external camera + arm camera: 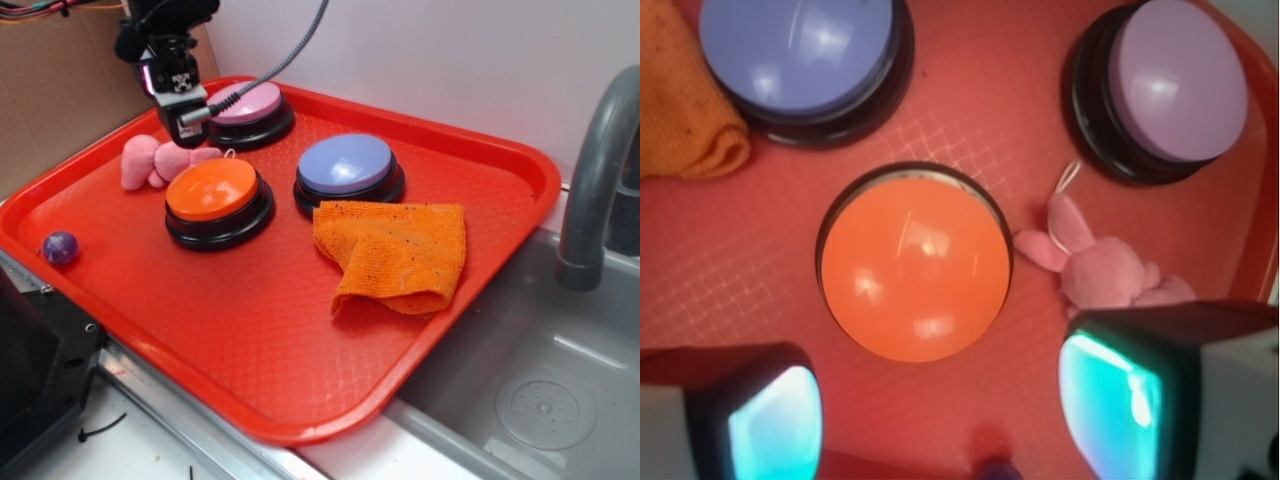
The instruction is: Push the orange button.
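Note:
The orange button (212, 190) has a smooth orange dome on a black base and stands on the left half of the red tray (250, 330). My gripper (188, 122) hangs in the air just behind and left of it, above the pink plush. In the wrist view the orange button (912, 270) lies ahead of the gripper (940, 420), whose two fingers stand wide apart with only tray floor between them. The gripper is open and touches nothing.
A pink-topped button (250, 103) stands at the back and a blue-purple one (347, 163) to the right. An orange cloth (395, 250) lies crumpled near them. A pink plush bunny (150, 160) lies left of the orange button, a purple ball (60, 247) at the tray's left edge. A sink (540, 390) and faucet (595, 180) are on the right.

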Available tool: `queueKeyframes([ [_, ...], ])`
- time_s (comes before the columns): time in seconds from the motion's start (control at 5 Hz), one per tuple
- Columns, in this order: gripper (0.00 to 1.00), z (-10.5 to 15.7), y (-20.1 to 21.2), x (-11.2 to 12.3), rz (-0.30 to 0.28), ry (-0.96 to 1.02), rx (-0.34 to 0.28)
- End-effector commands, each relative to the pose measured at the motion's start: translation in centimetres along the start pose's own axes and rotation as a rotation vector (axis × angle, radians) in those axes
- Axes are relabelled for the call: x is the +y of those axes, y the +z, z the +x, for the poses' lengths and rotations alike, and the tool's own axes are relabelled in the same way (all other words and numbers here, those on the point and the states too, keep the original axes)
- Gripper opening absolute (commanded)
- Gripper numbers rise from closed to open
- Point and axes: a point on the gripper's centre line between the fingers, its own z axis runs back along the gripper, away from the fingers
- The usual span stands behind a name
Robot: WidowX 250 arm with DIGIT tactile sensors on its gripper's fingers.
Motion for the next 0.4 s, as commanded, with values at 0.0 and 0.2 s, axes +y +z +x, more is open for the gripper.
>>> queueKeyframes([
  [0.0,1.00,0.54,2.82,0.43,0.005,0.020,-0.080],
  [0.2,1.00,0.20,3.32,0.72,-0.013,0.018,-0.092],
])
